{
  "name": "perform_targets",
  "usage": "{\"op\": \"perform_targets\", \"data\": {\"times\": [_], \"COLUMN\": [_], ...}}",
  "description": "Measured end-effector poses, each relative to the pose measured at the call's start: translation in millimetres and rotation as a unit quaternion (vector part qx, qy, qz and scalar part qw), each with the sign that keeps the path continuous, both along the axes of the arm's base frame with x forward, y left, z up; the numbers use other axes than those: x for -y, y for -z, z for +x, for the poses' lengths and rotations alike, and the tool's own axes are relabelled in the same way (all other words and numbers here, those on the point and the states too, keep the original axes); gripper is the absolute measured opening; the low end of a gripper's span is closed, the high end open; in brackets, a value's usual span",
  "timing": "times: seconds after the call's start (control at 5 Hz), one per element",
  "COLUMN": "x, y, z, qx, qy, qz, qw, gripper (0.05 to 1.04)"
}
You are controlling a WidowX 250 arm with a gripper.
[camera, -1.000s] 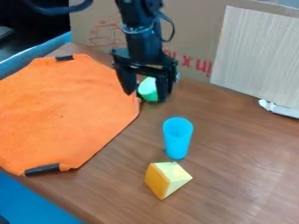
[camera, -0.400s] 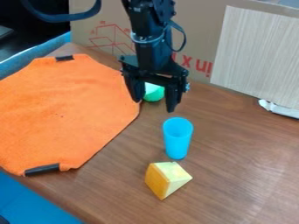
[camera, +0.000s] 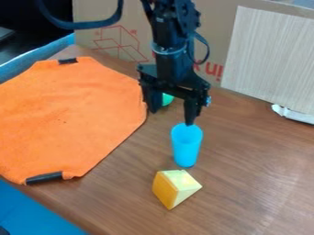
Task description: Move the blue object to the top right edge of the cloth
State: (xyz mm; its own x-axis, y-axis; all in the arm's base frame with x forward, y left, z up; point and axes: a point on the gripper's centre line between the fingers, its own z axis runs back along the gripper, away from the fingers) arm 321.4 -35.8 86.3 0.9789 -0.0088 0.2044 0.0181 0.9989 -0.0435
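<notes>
My black gripper (camera: 171, 117) hangs open over the table, behind and slightly left of the blue cup, with nothing held between its fingers. The right fingertip overlaps the far rim of the cup in the view; whether they touch I cannot tell. The blue cup (camera: 186, 146) stands on the wood table to the right of the cloth. An orange cloth (camera: 67, 119) lies flat on the left, with dark clips at its top and bottom edges.
A yellow wedge-shaped block (camera: 175, 187) lies in front of the cup. Behind the gripper's fingers is a green object (camera: 167, 99), partly hidden. A cardboard panel (camera: 116, 41) and a pale striped board (camera: 270, 59) stand along the back of the table (camera: 251, 160).
The gripper has moved right and toward the camera, from over the green object to near the cup. The cup, block and cloth have stayed in place.
</notes>
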Motion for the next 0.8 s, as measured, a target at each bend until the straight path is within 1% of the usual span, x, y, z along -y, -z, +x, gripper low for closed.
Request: {"op": "perform_targets", "data": {"times": [0.2,0.4,0.6,0.8], "x": [3,0,-3,-8], "y": [10.0,23.2,32.6,38.6], "z": [1,1,3,6], "qx": [-0.009,-0.023,-0.026,-0.025], "qy": [-0.004,-0.005,-0.001,0.0], "qz": [0.004,0.015,0.023,0.024], "qw": [0.9999,0.9996,0.9994,0.9994], "gripper": [0.999,0.999,0.945,0.664]}}
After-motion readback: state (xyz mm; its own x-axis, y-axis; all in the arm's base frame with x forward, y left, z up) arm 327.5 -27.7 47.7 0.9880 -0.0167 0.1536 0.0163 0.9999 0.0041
